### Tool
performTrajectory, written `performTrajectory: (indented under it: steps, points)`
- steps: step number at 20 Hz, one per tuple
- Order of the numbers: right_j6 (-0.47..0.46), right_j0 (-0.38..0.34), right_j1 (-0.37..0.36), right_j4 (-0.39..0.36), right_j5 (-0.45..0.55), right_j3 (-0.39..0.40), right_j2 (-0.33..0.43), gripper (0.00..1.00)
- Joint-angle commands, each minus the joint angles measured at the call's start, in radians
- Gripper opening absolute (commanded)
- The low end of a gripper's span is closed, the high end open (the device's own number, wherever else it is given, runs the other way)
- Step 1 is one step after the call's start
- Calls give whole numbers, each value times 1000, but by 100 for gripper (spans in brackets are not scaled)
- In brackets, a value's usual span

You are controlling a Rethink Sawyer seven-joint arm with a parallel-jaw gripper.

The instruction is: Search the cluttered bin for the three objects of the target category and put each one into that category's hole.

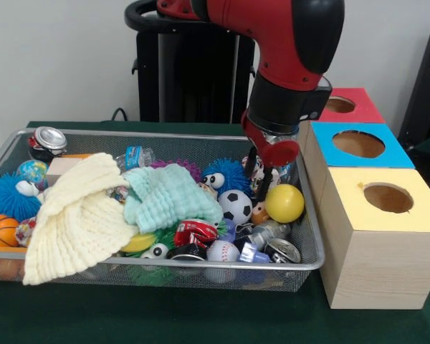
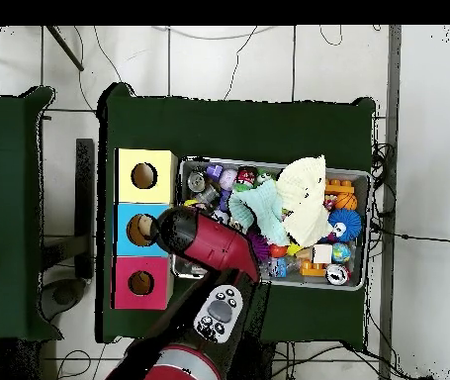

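Covering the table (image 1: 165,315), green cloth.

The wire bin (image 1: 312,215) sat on the table, packed with toys, balls, cans and two cloths. Just beside it stood three wooden boxes with round holes: yellow (image 1: 416,215), blue (image 1: 398,154) and red (image 1: 365,107).

Basketball (image 1: 0,231) beside cream cloth (image 1: 75,215)
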Motion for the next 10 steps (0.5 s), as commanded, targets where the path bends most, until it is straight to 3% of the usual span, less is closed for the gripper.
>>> performTrajectory:
  steps: [1,10]
  points:
    - [192,-11,38,24,81,-77,35,100]
    - [149,-52,30,35,-59,-12,120,100]
